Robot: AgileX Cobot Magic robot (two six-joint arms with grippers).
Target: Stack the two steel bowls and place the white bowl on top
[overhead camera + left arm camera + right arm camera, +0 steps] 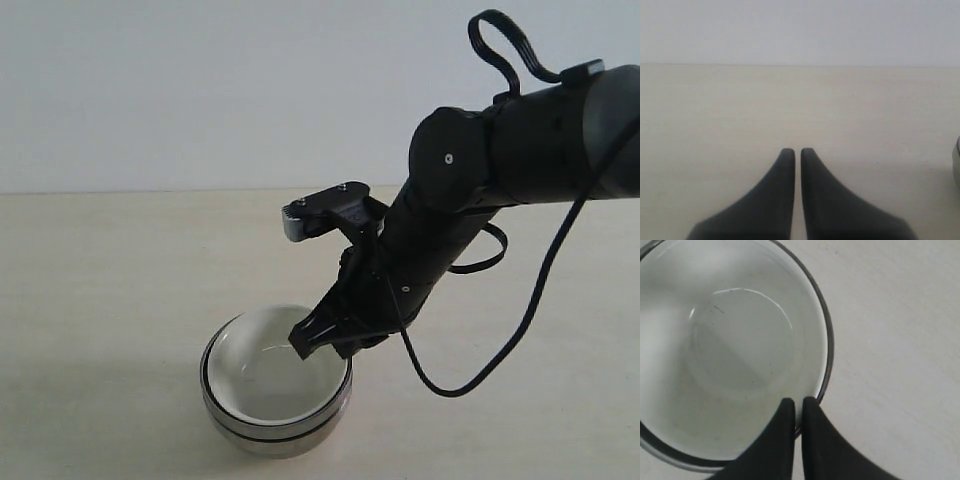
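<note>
Exterior: the white bowl (pixel 265 372) sits nested in the steel bowls (pixel 278 438) on the table (pixel 100 300), toward 6 o'clock; of the steel only rims and outer walls show. The right gripper (pixel 301 340) hangs at the white bowl's 3 o'clock rim.

Left wrist: the left gripper (pixel 797 151) is pressed together over bare table; a grey sliver (pixel 957 160) is cut off by the frame.

Right wrist: its tips are pressed together over the rim, hiding part of it; contact is unclear

Exterior, right wrist — shared white bowl (pixel 265 375)
</note>
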